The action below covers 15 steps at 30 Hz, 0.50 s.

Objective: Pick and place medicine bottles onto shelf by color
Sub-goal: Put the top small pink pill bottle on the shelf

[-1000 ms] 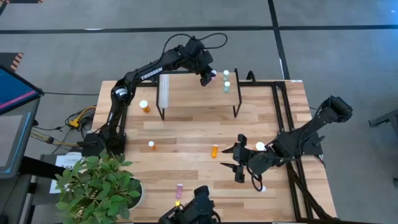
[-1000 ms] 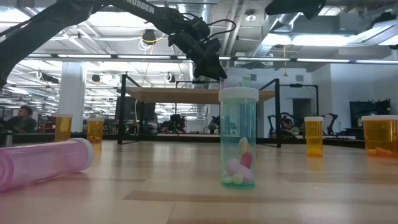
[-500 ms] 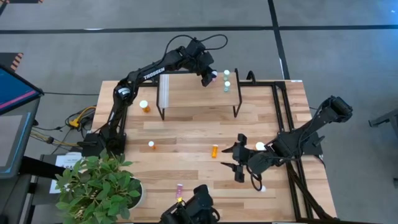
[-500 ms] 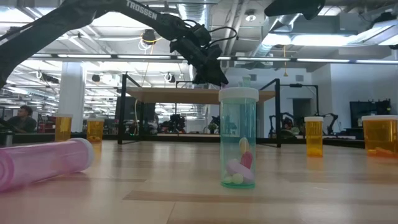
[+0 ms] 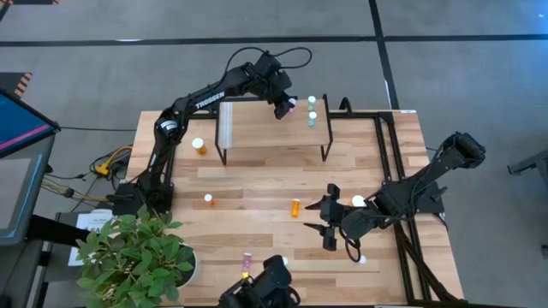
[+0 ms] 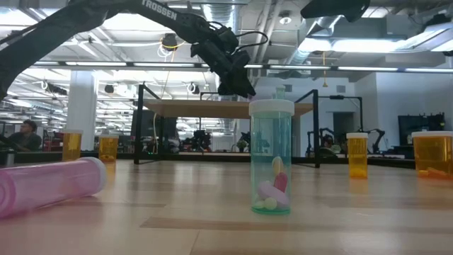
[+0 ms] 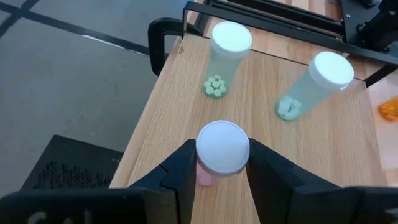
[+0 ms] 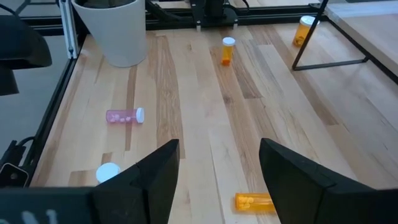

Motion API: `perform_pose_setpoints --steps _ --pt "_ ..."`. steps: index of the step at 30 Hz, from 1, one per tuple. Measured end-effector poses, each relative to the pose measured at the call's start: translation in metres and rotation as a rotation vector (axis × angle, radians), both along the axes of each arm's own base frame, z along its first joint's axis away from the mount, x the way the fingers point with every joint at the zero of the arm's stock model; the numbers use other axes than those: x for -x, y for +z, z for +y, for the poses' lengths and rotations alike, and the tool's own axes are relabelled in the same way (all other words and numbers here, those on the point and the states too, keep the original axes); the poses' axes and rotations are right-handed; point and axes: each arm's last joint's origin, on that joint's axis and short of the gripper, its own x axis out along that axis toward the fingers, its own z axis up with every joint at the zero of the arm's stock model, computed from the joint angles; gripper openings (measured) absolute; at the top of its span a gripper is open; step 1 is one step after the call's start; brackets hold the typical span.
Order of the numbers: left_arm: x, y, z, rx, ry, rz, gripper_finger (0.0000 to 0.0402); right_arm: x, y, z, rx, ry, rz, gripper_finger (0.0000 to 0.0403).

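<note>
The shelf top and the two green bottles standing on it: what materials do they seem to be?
The shelf top looks like light wood with a matte finish: grain lines show. The two green bottles seem translucent plastic, since pills show through, with opaque white caps, probably plastic too.

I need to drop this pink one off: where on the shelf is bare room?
The light-wood shelf is bare from its white ridged strip across the middle. The far right corner is crowded: two pale green bottles stand there, beside the left gripper holding the pink white-capped bottle.
</note>
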Motion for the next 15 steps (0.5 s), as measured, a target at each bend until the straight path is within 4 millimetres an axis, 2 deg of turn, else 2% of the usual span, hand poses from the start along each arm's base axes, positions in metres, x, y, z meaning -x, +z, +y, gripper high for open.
perform_pose_setpoints --steps 10,15 --pt "0.0002 -0.0007 -0.0004 0.006 -0.001 0.005 0.0111 0.0 0.0001 0.0001 0.0 0.001 -0.001 0.0244" --pt "0.0014 -0.0088 -0.001 0.044 0.018 0.049 0.0138 0.0 0.0001 0.0 0.0 0.0 -0.001 0.0244"
